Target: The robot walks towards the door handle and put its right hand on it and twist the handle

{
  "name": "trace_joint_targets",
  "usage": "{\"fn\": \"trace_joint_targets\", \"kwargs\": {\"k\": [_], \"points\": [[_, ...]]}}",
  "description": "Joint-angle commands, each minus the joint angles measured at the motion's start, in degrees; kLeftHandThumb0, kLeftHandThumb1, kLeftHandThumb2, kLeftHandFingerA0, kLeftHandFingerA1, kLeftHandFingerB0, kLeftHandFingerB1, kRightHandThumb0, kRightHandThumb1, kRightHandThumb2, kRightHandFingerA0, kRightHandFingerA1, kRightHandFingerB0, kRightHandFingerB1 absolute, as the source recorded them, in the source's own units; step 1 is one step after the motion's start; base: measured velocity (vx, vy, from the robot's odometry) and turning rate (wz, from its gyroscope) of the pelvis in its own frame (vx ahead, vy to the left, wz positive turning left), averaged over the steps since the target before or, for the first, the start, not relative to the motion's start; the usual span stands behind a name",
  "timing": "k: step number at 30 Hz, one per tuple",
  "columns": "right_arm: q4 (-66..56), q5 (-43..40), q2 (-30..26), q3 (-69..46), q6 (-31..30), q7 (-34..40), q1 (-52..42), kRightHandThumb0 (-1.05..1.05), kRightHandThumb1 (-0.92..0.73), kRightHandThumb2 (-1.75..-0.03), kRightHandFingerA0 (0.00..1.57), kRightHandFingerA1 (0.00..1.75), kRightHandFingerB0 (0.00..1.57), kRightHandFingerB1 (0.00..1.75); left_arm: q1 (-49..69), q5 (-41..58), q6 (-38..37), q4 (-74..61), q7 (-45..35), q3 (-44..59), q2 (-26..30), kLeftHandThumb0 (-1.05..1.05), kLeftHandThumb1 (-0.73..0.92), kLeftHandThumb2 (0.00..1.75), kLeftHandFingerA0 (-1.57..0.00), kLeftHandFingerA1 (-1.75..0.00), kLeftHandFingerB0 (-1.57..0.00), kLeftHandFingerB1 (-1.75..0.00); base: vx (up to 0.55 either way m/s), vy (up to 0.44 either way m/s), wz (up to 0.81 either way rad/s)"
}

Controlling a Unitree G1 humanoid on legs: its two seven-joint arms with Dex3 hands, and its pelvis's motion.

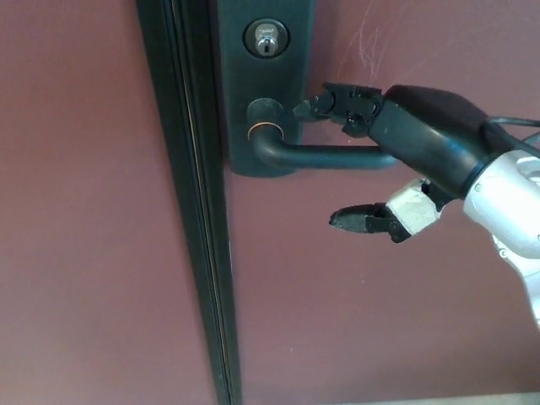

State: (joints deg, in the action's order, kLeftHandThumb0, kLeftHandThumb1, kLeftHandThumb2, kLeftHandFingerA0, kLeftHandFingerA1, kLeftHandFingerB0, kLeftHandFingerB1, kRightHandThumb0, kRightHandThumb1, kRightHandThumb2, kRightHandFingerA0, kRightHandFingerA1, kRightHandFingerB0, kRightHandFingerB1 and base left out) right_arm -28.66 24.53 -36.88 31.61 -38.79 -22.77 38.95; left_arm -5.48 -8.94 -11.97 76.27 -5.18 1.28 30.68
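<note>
A black lever door handle juts to the right from a dark backplate on the maroon door. My right hand reaches in from the right and straddles the lever. Its two fingers lie just above the bar, near the pivot. The thumb, with a white wrapped base, hangs below the bar and clear of it. The fingers are spread apart and hold nothing. My left hand does not show.
A round keyhole cylinder sits in the backplate above the handle. A dark vertical door frame strip runs down the left. A pale strip of floor shows at the bottom right.
</note>
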Motion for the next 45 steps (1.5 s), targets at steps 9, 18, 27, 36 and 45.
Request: {"fn": "trace_joint_targets", "kwargs": {"k": [9,18,27,36,45], "points": [[5.0,9.8,1.3,4.3,1.3,-7.8,5.2,-0.55,-0.4,-0.8,0.34,0.51,0.19,0.42,0.5,-0.5,-0.3,-0.1,-0.5,0.3,0.3,-0.32,0.59,0.58,-0.68,-0.47,-0.55,-0.42,0.0,0.0,0.0],[7.8,13.6,3.8,7.2,1.6,-12.3,7.1,-0.55,-0.41,-0.8,0.36,0.52,0.2,0.43,0.6,-0.1,-0.3,-0.1,-0.7,0.6,0.3,-0.32,0.59,0.58,-0.67,-0.47,-0.55,-0.42,0.0,0.0,0.0],[10.7,15.3,5.9,7.2,3.1,-15.4,7.6,-0.57,-0.42,-0.8,0.38,0.52,0.26,0.44,0.3,-0.1,-0.2,0.2,-0.8,0.7,0.3,-0.31,0.59,0.58,-0.67,-0.46,-0.55,-0.42,0.0,0.0,0.0],[14.0,16.8,8.3,6.7,4.2,-16.4,6.5,-0.57,-0.53,-0.56,0.4,0.37,0.33,0.33,0.4,-0.7,-0.6,0.1,-0.3,0.2,0.4,-0.31,0.59,0.58,-0.69,-0.47,-0.56,-0.42,0.0,0.0,0.0],[18.8,18.9,11.1,5.5,6.7,-14.2,5.2,-0.55,-0.53,-0.56,0.41,0.39,0.26,0.32,0.4,-0.7,-0.5,-0.1,-0.4,0.1,0.4,-0.32,0.59,0.59,-0.7,-0.48,-0.56,-0.43,0.0,0.0,0.0]]}}
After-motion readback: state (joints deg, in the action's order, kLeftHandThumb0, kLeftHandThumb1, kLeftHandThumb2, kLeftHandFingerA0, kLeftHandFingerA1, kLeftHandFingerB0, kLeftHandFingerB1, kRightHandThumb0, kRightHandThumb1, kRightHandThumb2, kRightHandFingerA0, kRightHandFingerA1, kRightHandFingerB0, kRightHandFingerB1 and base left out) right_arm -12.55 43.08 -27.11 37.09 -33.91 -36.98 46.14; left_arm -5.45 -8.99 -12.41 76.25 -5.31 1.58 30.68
